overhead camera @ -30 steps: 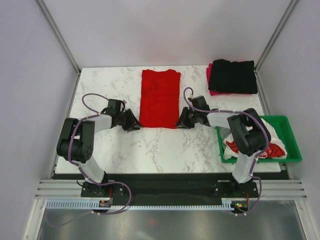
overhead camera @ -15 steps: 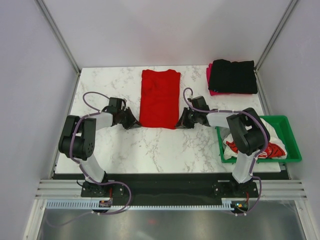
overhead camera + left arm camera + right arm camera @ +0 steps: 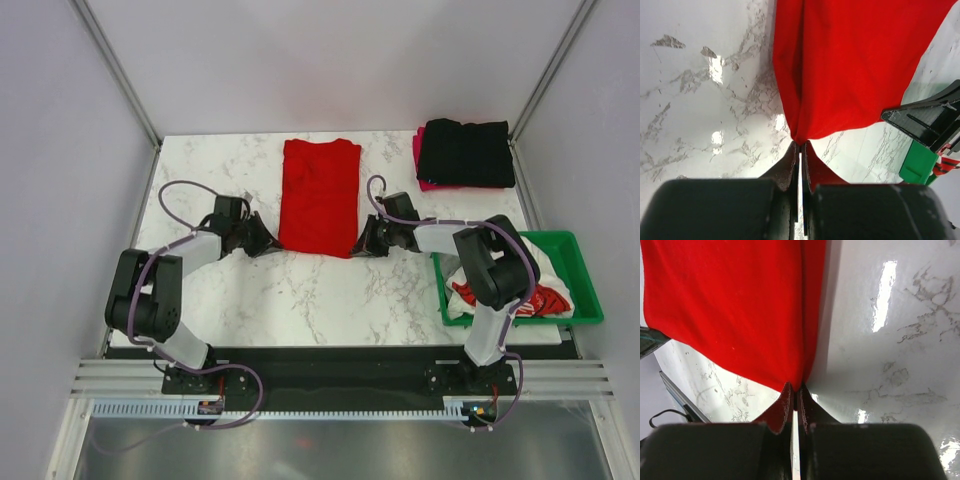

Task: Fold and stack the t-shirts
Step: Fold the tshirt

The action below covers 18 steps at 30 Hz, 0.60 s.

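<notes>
Both near corners of the red tee [image 3: 320, 195] are clamped — left claw [image 3: 800, 145], right claw [image 3: 796, 387] (green crate [image 3: 530, 321] aside).

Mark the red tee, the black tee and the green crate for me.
red tee [image 3: 320, 195], top view, middle of the cloth.
black tee [image 3: 466, 152], top view, centre of its upper face.
green crate [image 3: 566, 262], top view, bare inside at its far right corner.

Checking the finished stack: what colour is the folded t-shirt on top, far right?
The top t-shirt is black; clearest in the top external view.
</notes>
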Available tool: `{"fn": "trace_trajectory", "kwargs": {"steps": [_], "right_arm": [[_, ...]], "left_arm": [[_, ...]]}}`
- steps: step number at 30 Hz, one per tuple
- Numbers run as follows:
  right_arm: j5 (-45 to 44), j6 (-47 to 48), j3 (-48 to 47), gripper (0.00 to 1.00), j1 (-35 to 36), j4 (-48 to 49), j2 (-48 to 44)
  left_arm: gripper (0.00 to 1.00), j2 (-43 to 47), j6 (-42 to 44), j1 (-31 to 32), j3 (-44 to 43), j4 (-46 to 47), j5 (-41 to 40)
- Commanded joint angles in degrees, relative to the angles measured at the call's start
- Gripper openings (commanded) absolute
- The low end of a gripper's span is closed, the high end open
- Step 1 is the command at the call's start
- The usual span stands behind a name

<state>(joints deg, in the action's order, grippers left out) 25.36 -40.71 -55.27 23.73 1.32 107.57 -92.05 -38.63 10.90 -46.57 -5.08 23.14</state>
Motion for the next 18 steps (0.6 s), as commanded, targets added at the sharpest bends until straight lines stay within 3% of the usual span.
{"fn": "trace_trajectory", "kwargs": {"steps": [1, 6, 11, 18], "right_arm": [[-1.7, 1.8, 1.4, 0.00, 0.0, -2.6, -1.7], [-3.4, 2.0, 3.8, 0.00, 0.4, -6.9, -8.6], [-6.8, 1.9, 6.6, 0.00, 2.1, -14.0, -18.5], [-14.2, -2.8, 10.1, 0.00, 9.7, -25.9, -36.6]], "left_arm": [[0.02, 3.3, -1.3, 0.8, 1.8, 1.6, -0.4], [0.02, 9.7, -2.8, 2.5, 5.7, -0.3, -0.3], [0.02, 22.4, -6.2, 8.6, 10.2, -4.0, -3.1], [0.02, 40.2, -10.8, 16.6, 14.0, -15.0, -8.5]]}}
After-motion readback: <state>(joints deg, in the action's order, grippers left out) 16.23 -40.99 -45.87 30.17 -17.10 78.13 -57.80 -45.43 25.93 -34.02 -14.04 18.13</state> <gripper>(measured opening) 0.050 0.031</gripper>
